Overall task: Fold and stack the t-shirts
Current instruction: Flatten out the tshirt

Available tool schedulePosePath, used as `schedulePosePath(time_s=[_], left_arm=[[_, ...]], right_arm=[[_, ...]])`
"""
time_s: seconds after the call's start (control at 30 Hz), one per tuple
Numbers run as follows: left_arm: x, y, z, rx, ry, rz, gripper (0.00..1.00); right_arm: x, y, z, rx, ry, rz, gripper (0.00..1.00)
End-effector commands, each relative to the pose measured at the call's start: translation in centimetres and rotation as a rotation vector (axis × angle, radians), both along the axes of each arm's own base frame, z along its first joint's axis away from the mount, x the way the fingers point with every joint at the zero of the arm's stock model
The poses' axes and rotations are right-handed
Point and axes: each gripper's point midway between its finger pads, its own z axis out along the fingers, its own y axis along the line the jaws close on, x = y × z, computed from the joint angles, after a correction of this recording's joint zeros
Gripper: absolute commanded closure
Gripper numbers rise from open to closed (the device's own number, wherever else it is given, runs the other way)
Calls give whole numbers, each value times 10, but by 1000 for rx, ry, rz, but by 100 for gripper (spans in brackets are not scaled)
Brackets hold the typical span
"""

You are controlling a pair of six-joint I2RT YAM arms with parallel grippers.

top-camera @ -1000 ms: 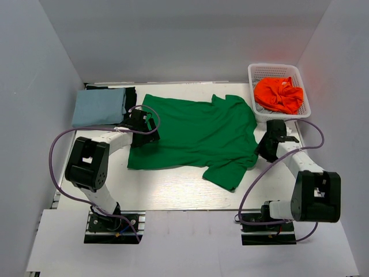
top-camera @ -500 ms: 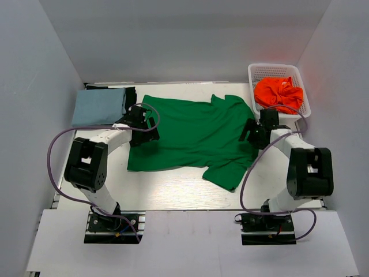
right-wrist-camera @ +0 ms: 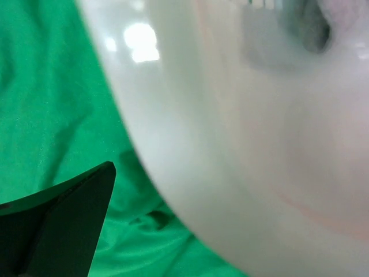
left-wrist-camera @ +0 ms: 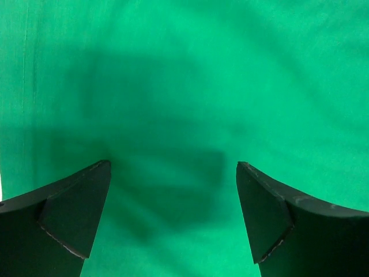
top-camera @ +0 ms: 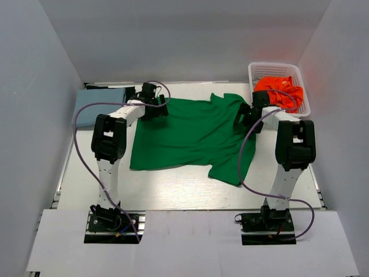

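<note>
The bright green t-shirt [top-camera: 190,133] lies spread flat across the middle of the table, one sleeve [top-camera: 230,167] hanging toward the near edge. My left gripper [top-camera: 151,107] is open over its far left corner; the left wrist view shows both fingers [left-wrist-camera: 75,225] apart with only green cloth [left-wrist-camera: 184,86] between them. My right gripper [top-camera: 249,115] is at the shirt's far right shoulder, beside the basket. Its wrist view shows one finger [right-wrist-camera: 57,231] over green cloth [right-wrist-camera: 46,104]; a blurred white surface [right-wrist-camera: 242,144] hides the other. A folded pale blue shirt [top-camera: 98,107] lies on a black one [top-camera: 131,92]. An orange shirt [top-camera: 281,93] lies crumpled in the basket.
The white mesh basket [top-camera: 277,70] stands at the far right corner, very close to my right gripper. The folded stack sits at the far left. White walls close in the table at the back and on both sides. Purple cables loop from both arms.
Both arms reached toward the back. The left gripper went from the shirt's left edge to its far left corner. The right gripper went from the table's right side to the shoulder by the basket.
</note>
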Motion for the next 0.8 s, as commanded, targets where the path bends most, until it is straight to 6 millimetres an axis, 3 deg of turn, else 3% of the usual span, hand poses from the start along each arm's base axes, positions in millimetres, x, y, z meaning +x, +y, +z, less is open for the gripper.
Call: schedulePosePath(time_s=[0.0,0.1,0.2,0.3,0.37,0.4,0.43,0.47,0.5,0.53,0.63,0.67,0.7,0.73,0.77], left_arm=[[6,12,-19,78,74,8,0],[21,17,-32,100,77,31,0],[36,17,-27,80,55,60,0],[42,12,-16,55,42,58,0],[44,10,9,34,-6,54,0],[42,9,18,20,-21,48,0],[34,11,16,21,-19,48,0],[30,9,45,-9,-66,47,0],[25,10,53,-13,-78,47,0],[6,9,46,-12,-51,45,0],[-28,15,72,-25,-81,64,0],[-38,18,76,-31,-81,71,0],[-60,23,80,-37,-77,81,0],[-72,31,81,-29,-70,118,0],[-95,40,64,-7,-22,145,0]], right_arm=[[25,-11,-9,-69,15,-10,10],[34,-15,-16,-102,42,7,10],[51,-17,-4,-128,10,12,10],[59,-10,25,-135,-48,72,10],[49,-2,31,-133,-52,116,10],[50,5,57,-137,-116,138,10],[41,12,56,-123,-116,167,10],[29,14,51,-126,-102,180,10],[24,21,77,-98,-160,201,10],[7,25,62,-87,-123,216,10],[-11,29,75,-72,-156,210,10],[-21,29,68,-69,-137,210,10],[-32,31,71,-59,-144,206,10],[-35,31,70,-55,-144,205,10],[-49,29,59,-56,-119,201,10]])
